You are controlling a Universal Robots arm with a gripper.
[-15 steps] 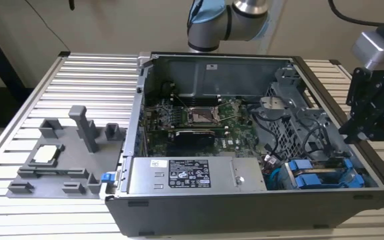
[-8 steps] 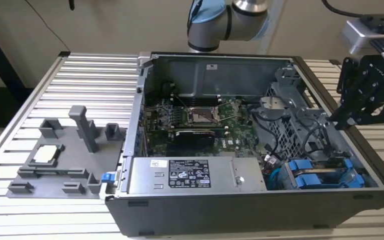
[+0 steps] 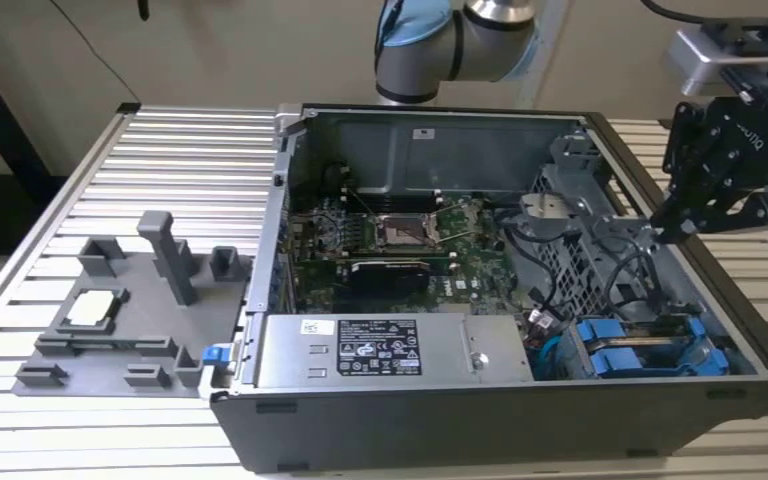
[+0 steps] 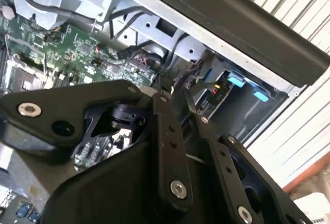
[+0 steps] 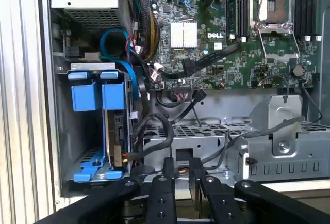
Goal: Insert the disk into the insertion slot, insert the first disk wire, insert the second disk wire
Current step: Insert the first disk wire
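Observation:
The disk sits in its blue frame inside the insertion slot of the drive cage, at the near corner of the open computer case on the exterior view's right. A second blue-framed unit stands beside it. A black plug with orange wires lies at the disk's end, and black cables loop close by. My gripper hangs over the case's edge above the perforated cage wall. Its fingers stand close together with nothing between them.
The motherboard fills the case floor and the power supply lies along the front. A grey fixture plate with upright posts rests on the slatted table at the exterior view's left. The arm's base stands behind the case.

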